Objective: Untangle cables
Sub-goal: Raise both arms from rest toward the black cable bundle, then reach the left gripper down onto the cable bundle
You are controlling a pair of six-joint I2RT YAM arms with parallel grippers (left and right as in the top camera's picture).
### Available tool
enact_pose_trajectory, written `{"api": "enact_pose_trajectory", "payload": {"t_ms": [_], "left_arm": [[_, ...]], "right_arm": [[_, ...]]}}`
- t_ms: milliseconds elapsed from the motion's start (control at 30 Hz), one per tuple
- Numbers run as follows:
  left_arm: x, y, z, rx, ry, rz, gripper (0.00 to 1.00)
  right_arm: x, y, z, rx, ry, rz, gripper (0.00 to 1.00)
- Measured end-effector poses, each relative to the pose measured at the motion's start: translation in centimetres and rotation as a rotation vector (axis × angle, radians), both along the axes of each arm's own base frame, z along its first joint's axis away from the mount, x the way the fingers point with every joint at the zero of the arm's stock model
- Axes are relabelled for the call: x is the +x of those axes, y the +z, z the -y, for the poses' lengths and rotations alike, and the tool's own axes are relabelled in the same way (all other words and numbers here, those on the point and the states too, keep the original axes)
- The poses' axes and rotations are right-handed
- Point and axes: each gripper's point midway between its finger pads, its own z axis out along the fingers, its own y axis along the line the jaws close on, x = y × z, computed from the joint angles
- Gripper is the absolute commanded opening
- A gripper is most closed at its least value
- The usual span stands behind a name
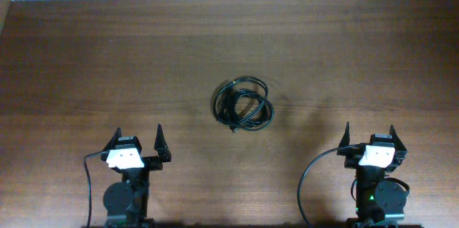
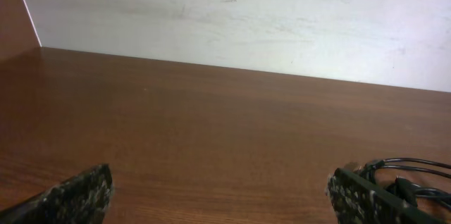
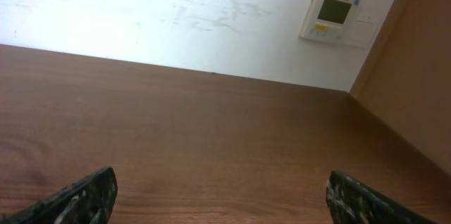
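Thin black cables (image 1: 244,104) lie in one loose, seemingly knotted round coil on the smooth wood-grain table (image 1: 107,56), with the left gripper (image 1: 139,132) and right gripper (image 1: 369,127) wide-jawed, holding nothing.

Overhead straight down on table (image 1: 86,56), wrist views low along it, facing far wall (image 2: 246,13)

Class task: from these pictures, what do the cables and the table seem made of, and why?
The cables: likely rubber or plastic sheathing, black, slightly glossy; they bend into loose loops. The table: wood or wood-look laminate; brown grain lines, soft sheen.
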Motion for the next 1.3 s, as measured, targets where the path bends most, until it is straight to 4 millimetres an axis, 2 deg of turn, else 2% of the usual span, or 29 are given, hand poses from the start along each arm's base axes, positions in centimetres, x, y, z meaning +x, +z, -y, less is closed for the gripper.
{"api": "enact_pose_trajectory", "payload": {"t_ms": [33,100,200,567,600,633,700,733,767,800,867,933,967,1000,1067,1100,1133,1167,1200,1233,1267,1300], "left_arm": [[0.0,0.0,0.0,0.000,0.000,0.000,0.99],[-0.2,0.3,-2.1,0.009,0.120,0.013,0.99],[-0.4,0.4,-3.0,0.013,0.172,0.016,0.99],[-0.5,0.4,-3.2,0.014,0.186,0.017,0.99],[-0.5,0.4,-3.2,0.014,0.186,0.017,0.99],[-0.5,0.5,-3.2,0.014,0.187,0.017,0.99],[-0.5,0.4,-3.2,0.014,0.187,0.017,0.99],[-0.5,0.5,-3.3,0.014,0.190,0.018,0.99],[-0.5,0.5,-3.3,0.014,0.190,0.018,0.99],[-0.5,0.5,-3.3,0.014,0.190,0.018,0.99],[-0.5,0.5,-3.1,0.013,0.181,0.018,0.99],[-0.1,0.6,-1.2,0.018,0.069,0.021,0.99],[-0.2,-0.1,-0.3,0.014,0.014,-0.032,0.99],[-0.3,-0.5,0.3,0.008,-0.023,-0.077,0.99],[-1.0,0.4,1.9,-0.017,-0.110,-0.223,0.98],[-0.4,2.5,2.5,-0.036,-0.146,-0.313,0.99],[1.0,5.8,3.2,-0.052,-0.190,-0.349,0.99],[1.8,7.9,4.0,-0.077,-0.239,-0.446,0.99],[2.3,9.0,4.6,-0.096,-0.279,-0.564,0.99],[2.7,10.8,5.2,-0.122,-0.315,-0.662,0.99],[4.9,13.6,6.0,-0.139,-0.369,-0.677,0.99],[5.0,14.1,6.8,-0.169,-0.412,-0.724,0.99]], "right_arm": [[0.0,0.0,0.0,0.001,0.000,0.000,0.93],[0.0,0.0,0.0,0.000,0.000,0.000,0.94],[0.0,0.0,0.0,0.000,0.000,0.000,0.94],[0.0,0.0,0.0,0.001,0.000,0.000,0.94],[0.0,0.0,-0.2,0.022,0.010,0.003,0.93],[0.1,-0.2,-0.9,0.114,0.046,0.008,0.94],[0.4,-0.9,-2.5,0.396,0.115,-0.001,0.93],[0.6,-2.6,-3.3,0.569,0.125,-0.066,0.94],[0.6,-3.1,-3.5,0.620,0.124,-0.088,0.95],[0.6,-4.2,-4.3,0.652,0.145,-0.146,1.00],[0.7,-5.1,-5.3,0.648,0.192,-0.201,1.00],[0.6,-6.5,-6.1,0.647,0.223,-0.277,1.00],[0.3,-7.6,-6.2,0.643,0.215,-0.338,1.00],[0.3,-7.5,-6.3,0.627,0.213,-0.372,1.00],[0.4,-6.2,-6.4,0.579,0.197,-0.523,1.00],[1.9,-1.6,-6.5,0.533,0.216,-0.534,1.00],[2.4,1.6,-6.6,0.493,0.229,-0.566,1.00],[2.4,3.2,-6.6,0.467,0.230,-0.615,1.00],[1.2,3.1,-6.5,0.464,0.206,-0.754,1.00],[1.2,4.6,-6.5,0.444,0.206,-0.827,1.00],[2.4,6.3,-6.6,0.431,0.216,-0.833,0.99],[2.8,7.0,-7.0,0.436,0.241,-0.833,0.99]]}}
